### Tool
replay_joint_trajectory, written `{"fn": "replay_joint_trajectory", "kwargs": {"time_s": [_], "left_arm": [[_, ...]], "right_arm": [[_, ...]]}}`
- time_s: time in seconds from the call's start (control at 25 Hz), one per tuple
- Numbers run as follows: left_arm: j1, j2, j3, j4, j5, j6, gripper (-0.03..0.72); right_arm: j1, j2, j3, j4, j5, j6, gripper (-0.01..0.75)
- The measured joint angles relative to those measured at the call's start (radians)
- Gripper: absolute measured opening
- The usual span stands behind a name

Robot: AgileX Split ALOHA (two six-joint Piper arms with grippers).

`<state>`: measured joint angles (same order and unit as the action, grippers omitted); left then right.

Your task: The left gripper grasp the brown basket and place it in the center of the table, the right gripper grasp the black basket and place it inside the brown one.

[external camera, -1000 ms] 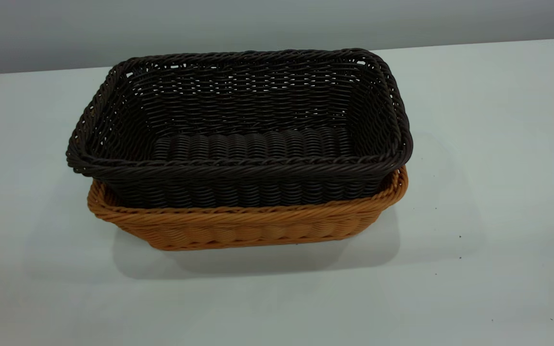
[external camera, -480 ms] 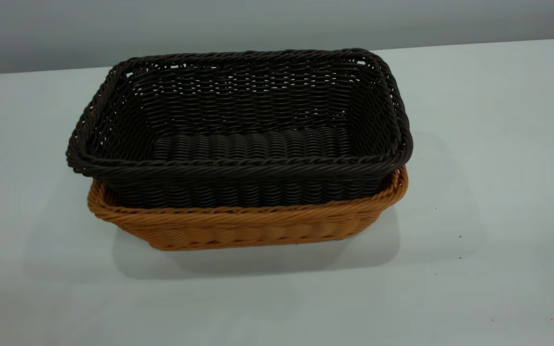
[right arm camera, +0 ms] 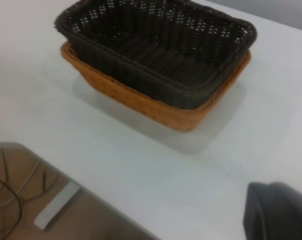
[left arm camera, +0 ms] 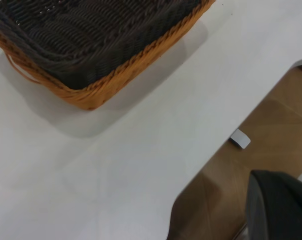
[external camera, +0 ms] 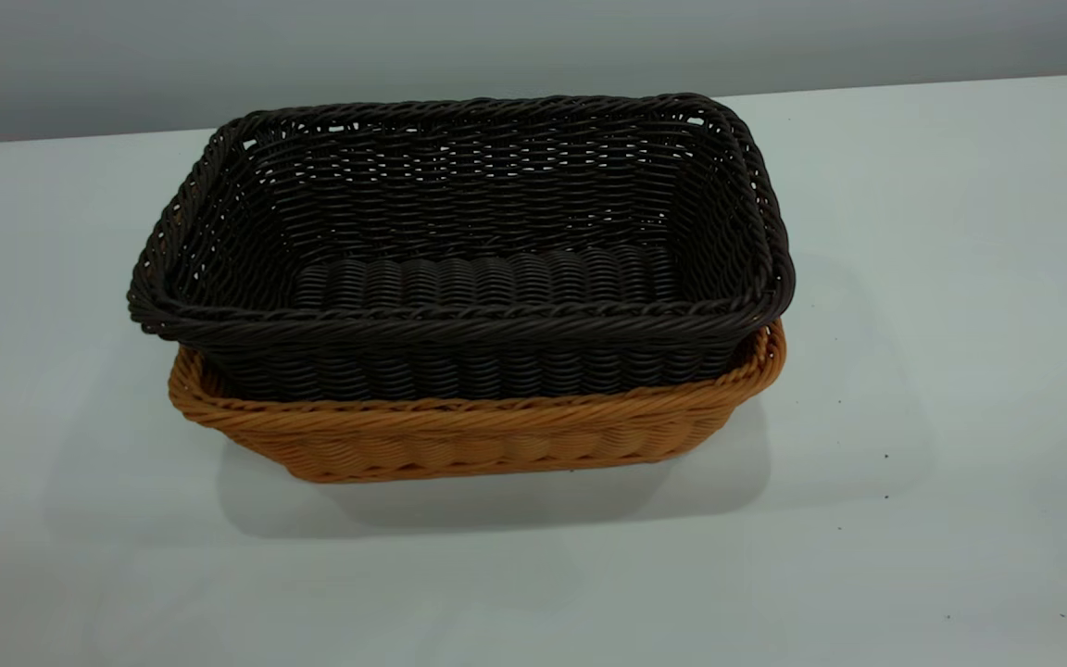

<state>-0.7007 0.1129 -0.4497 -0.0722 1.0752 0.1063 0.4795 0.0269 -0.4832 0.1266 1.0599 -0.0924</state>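
Note:
The black basket (external camera: 459,213) sits nested inside the brown basket (external camera: 459,445) near the middle of the white table (external camera: 913,278). Its rim stands higher than the brown rim. The black basket is empty. No gripper shows in the exterior view. The left wrist view shows one corner of the black basket (left arm camera: 91,30) in the brown basket (left arm camera: 116,77), with a dark part of the left gripper (left arm camera: 281,210) off the table, over the floor. The right wrist view shows the whole black basket (right arm camera: 156,50) in the brown basket (right arm camera: 141,102) from a distance, with a dark part of the right gripper (right arm camera: 278,212) at the frame's corner.
The table edge and brown wooden floor (left arm camera: 251,150) show in the left wrist view, with a small grey piece (left arm camera: 239,138) by the edge. In the right wrist view, thin cables (right arm camera: 11,185) and a white strip (right arm camera: 56,205) lie below the table edge.

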Motion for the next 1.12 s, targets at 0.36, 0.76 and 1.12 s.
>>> {"fn": "replay_joint_trajectory", "kwargs": {"time_s": [0.36, 0.76, 1.12], "left_arm": [[0.0, 0.0, 0.0, 0.0, 0.001, 0.0, -0.001], [0.062, 0.0, 0.0, 0.001, 0.002, -0.001, -0.001], [0.429, -0.058, 0.0, 0.001, 0.002, -0.001, -0.001]], "right_arm": [[0.0, 0.0, -0.001, 0.007, 0.0, 0.001, 0.003], [-0.072, -0.001, -0.001, 0.011, 0.0, 0.001, 0.003], [-0.413, -0.001, -0.001, 0.022, 0.0, 0.002, 0.003]]}}
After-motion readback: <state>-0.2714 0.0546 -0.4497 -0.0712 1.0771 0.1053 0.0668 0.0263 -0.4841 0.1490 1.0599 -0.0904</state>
